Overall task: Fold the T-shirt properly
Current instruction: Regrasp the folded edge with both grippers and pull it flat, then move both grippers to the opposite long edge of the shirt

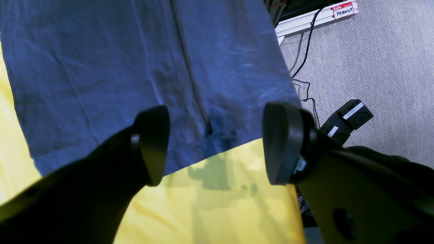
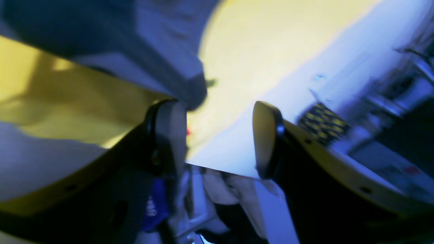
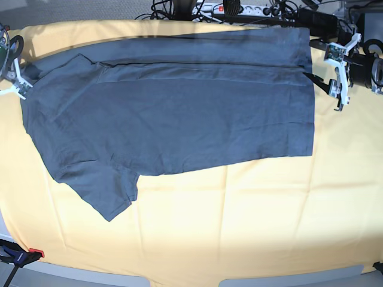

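The dark blue-grey T-shirt (image 3: 179, 113) lies flat on the yellow cloth (image 3: 251, 221), collar end to the left. Its far long side is folded over toward the middle, and one sleeve (image 3: 105, 191) sticks out toward the front. My left gripper (image 3: 336, 89) hovers just off the hem corner at the right. In the left wrist view it (image 1: 217, 145) stands open above the shirt's edge (image 1: 135, 67), nothing between its fingers. My right gripper (image 3: 13, 72) is at the shirt's far left end. In the blurred right wrist view it (image 2: 218, 135) is open and empty, with shirt fabric (image 2: 135, 40) just beyond.
Cables and a power strip (image 3: 239, 9) run along the table's back edge. A black clamp (image 3: 18, 256) with a red tip grips the front left corner. Beside the table on the carpet are a black stop pedal (image 1: 352, 115) and a rail labelled PEANUT (image 1: 343, 10).
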You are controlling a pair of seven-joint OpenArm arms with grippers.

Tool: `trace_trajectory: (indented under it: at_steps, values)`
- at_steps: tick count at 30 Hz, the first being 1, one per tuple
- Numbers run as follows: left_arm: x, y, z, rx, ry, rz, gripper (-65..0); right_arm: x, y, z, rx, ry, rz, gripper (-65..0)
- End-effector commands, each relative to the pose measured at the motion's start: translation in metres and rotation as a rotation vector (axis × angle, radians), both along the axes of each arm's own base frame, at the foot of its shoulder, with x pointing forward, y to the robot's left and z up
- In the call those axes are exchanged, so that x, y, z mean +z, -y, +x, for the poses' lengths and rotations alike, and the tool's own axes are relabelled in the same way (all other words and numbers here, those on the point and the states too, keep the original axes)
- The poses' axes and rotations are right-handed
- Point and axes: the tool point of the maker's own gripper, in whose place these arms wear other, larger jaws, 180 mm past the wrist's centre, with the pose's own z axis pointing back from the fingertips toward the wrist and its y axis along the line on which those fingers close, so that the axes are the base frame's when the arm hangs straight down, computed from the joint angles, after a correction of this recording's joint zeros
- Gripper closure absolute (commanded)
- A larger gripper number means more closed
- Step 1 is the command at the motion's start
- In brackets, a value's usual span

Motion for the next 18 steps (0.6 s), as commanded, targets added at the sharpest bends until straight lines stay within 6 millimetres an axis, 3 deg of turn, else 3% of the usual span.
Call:
trace_trajectory:
  at_steps: [1,6,10,14,18]
  values:
    - [0.014,0.006,0.012,0.043,0.016,-0.039,-42.8,0.016,0.008,0.014,0.018,0.054,-0.057,-33.8]
    - [0.044,0.000,0.066,0.342,0.041,-0.042,-42.8,0.027,0.017,0.021,0.019,0.107,-0.131,-33.8]
    - [0.073,-0.009,0.099,0.494,0.057,-0.111,-42.8,0.032,0.014,0.023,0.012,0.135,-0.131,-33.8]
    - [0.075,-0.039,0.136,0.704,0.079,-0.158,-42.9,0.049,0.010,0.037,0.013,0.261,-0.158,-33.8]
    - [0.057,-0.095,0.177,1.028,0.103,-0.210,-42.9,0.069,0.014,0.050,0.017,0.390,-0.214,-33.8]
